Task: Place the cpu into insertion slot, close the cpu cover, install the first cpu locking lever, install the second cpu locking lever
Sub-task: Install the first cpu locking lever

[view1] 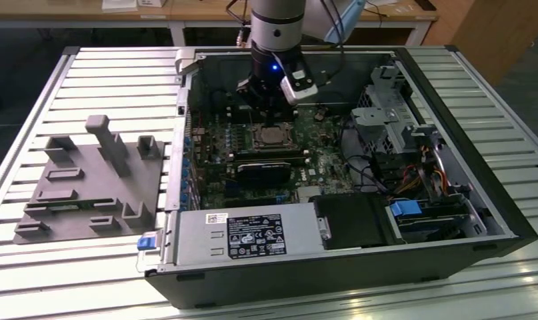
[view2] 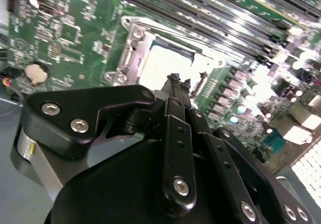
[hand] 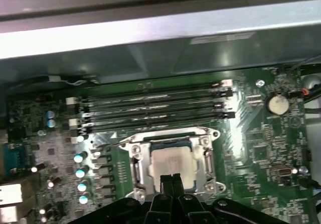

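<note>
- The gripper [hand: 170,180] has its jaws clenched together with nothing between them; its fingertips [view2: 179,83] hang just over one edge of the cpu [hand: 170,161].
- The cpu lies flat in the insertion slot [hand: 131,146], silvery top up.
- The cpu cover [hand: 205,158] lies down around the chip, framing it.
- Long black memory slots [hand: 150,106] run just beside the socket on the green motherboard [hand: 261,148].
- In the exterior view the arm reaches down into the open computer case [view1: 482,220].

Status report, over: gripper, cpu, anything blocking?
Gripper shut, empty, right above cpu. Cpu seated, cpu cover down around it. Nothing blocking seen.
</note>
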